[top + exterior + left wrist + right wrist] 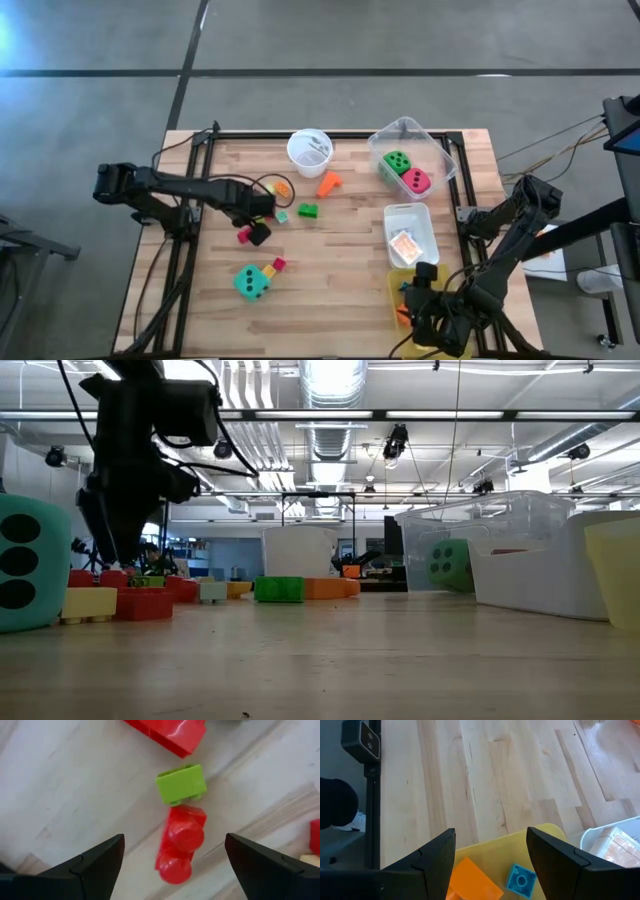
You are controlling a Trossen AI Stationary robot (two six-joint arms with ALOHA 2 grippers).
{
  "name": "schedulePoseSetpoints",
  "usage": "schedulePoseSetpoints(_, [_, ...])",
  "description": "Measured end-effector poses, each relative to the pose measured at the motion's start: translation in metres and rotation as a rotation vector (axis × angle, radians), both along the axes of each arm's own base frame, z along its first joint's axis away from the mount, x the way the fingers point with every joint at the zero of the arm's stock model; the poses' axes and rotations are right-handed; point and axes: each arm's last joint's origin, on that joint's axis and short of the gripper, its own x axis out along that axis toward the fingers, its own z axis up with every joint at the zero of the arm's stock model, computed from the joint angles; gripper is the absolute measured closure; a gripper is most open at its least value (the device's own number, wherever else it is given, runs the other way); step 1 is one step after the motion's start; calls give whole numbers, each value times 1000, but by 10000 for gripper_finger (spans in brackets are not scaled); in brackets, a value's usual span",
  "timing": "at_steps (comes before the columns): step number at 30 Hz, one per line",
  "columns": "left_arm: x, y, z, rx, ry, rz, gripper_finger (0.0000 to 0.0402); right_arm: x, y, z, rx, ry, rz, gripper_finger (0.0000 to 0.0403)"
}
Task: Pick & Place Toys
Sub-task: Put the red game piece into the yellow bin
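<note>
1. biggest stuff first: we're on a wooden table (330,250) with a clear bin (440,160) at the far right that already holds a green die (397,162) and a red-pink die (416,181). a white bin (425,215) with a small card pack (404,245) sits in front of it, and a yellow bin (540,832) is nearest the right arm.
2. the teal die (252,282) is still out on the table, near side, left of centre. it looks like foam, so we'd guess light and squishy. squeeze it across two flat faces and expect it to give a bit.
3. our left gripper (172,857) hangs over the loose blocks left of centre, fingers spread wide and holding nothing. directly between them lies a red block (180,845), two round studs up, with a lime block (181,784) touching its far end and a bigger red block (167,735) beyond.
4. that red block looks like hard shiny plastic, light, probably a bit slippery. we'd pinch it across the long flat sides, not the studs, and watch the lime one doesn't get dragged along.
5. our right gripper (490,850) waits over the yellow bin, fingers apart and empty, with an orange block (472,880) and a blue block (521,879) inside below it.
6. also loose: a green block (307,210) and an orange piece (328,183) near the white cup (309,150).
</note>
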Motion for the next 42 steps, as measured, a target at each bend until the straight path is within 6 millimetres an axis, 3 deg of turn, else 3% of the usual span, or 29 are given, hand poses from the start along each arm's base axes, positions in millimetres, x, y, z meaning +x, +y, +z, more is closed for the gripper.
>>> schedulePoseSetpoints(15, [0, -3, -11, -11, -28, 64, 51, 1, 1, 0, 9, -11, 11, 165])
schedulePoseSetpoints(24, [14, -5, -35, -21, 44, 112, 51, 1, 1, 0, 9, -10, 12, 165])
schedulePoseSetpoints(30, [13, -7, -45, -70, 99, 82, 54, 1, 2, 0, 11, -12, 12, 165])
schedulePoseSetpoints(36, [15, -9, -46, -86, 87, 47, 114, 1, 2, -1, 14, -13, 12, 165])
schedulePoseSetpoints(42, [15, -10, -46, -98, 93, 42, 235, 2, 3, 0, 23, -19, 12, 165])
